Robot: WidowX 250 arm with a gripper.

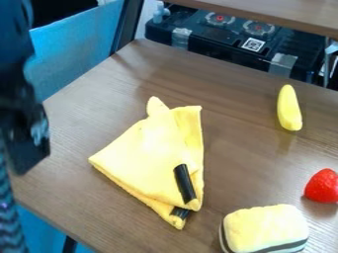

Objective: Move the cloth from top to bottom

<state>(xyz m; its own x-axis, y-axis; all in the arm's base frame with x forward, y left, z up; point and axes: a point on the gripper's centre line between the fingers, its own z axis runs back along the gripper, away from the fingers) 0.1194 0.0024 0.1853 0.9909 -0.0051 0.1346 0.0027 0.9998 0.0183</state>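
The soft yellow cloth [150,157] lies loosely folded, roughly triangular, on the wood-grain table [224,138], left of a smooth, curved yellow piece [288,108]. The black gripper [25,146] is at the left edge; whether open or closed, I cannot tell. A square printed code [253,44] marks the far black case [224,38].

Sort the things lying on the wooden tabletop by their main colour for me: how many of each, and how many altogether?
Mainly yellow: 3 (folded cloth, banana-shaped piece, soft-looking block with a dark stripe round its side)
Red: 1 (strawberry-like piece)
Total: 4
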